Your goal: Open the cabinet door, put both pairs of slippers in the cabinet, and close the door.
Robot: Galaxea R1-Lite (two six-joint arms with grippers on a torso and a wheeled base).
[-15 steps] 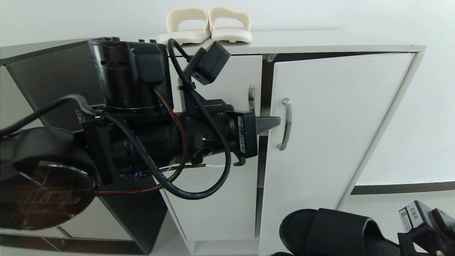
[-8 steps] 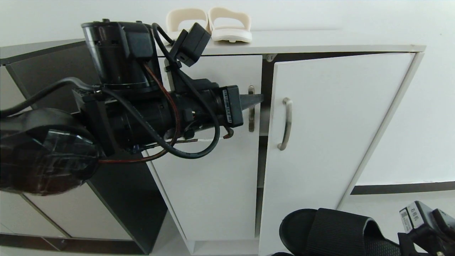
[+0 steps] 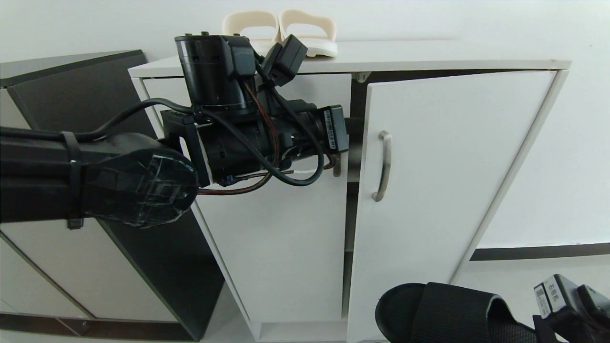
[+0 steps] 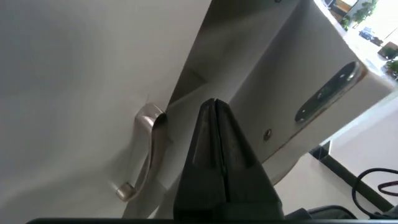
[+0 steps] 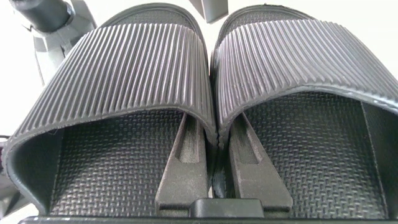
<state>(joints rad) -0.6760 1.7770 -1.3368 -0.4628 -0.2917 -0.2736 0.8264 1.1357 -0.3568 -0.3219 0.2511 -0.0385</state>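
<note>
slippers first: black slippers (image 5: 124, 68) pinched as a pair by right tool (image 5: 214, 124), low at the robot's right, in front of the cabinet (image 3: 429, 51); one finger inside each shoe, the two touching inner walls squeezed between them, probably so as to carry both shoes in a single trip. white slippers (image 3: 281, 31) side by side on the cabinet's top, toward the wall, apart from either tool and not yet put away. left tool (image 4: 215, 109) clenched on nothing, fingers (image 4: 205, 149) pressed flat together, tip poked toward the dark gap (image 3: 350, 214) between left door (image 3: 281, 238) and right door (image 3: 443, 166), just beside the left door's handle (image 3: 337, 170) and near the top of it. narrow closed tip likely chosen to slip behind a door edge and lever it outward, not to grip a handle. right door ajar, its free edge standing out from the frame, its own handle (image 3: 383, 164) untouched; left door seemingly flush and shut. inside of the cabinet dark through the gap, contents impossible to tell, no slipper visibly in it. opening judged too narrow as yet for either pair.
</note>
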